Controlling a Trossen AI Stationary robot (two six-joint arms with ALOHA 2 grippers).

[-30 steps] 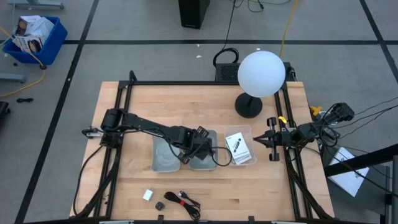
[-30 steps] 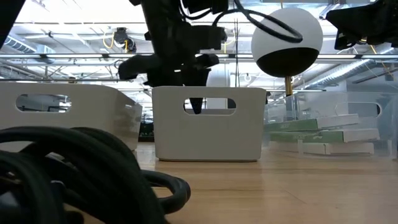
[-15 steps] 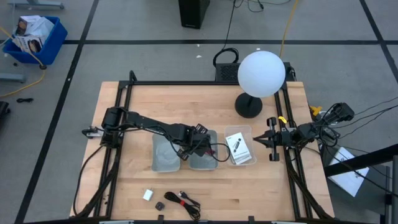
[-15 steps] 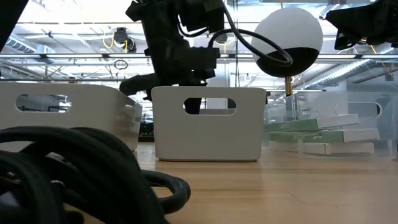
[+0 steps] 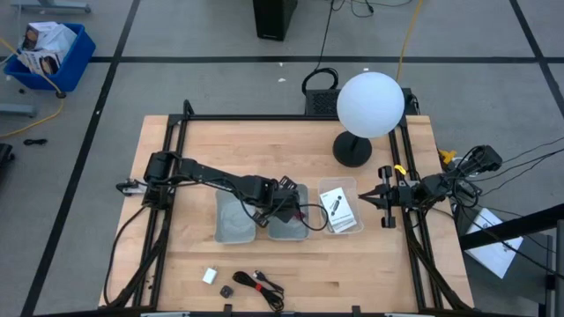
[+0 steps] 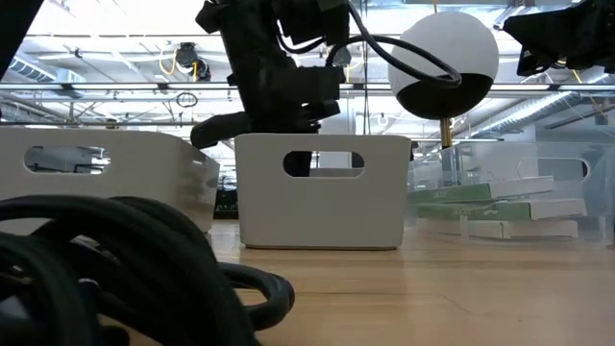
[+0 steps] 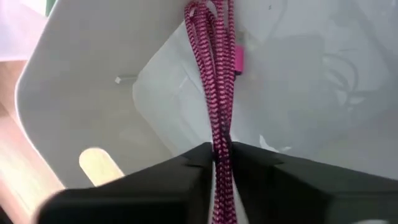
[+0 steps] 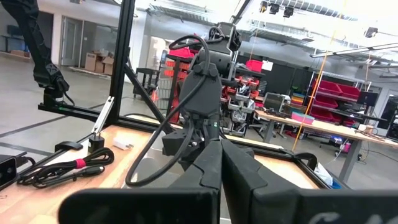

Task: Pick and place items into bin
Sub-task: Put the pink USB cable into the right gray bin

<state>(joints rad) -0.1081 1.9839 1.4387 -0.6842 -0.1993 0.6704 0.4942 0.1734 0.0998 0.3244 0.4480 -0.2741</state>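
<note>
Magenta braided cable [image 7: 217, 87] pinched in left gripper [image 7: 222, 155] over grey bin [image 5: 289, 231]; no readable print.

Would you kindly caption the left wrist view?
Left gripper shut on a magenta braided cord inside a white bin.

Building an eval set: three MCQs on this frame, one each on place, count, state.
1. Where is the left gripper?
A. over the middle bin
B. beside the lamp
C. at the table's near edge

2. How many bins stand side by side?
A. one
B. two
C. three

3. What is the left gripper doing?
A. open, empty
B. shut on the pink cord
C. shut on a card

Key: A, high view shows it there; C, two grey and one clear; B, left wrist view shows the cord pinched between its fingers.
</note>
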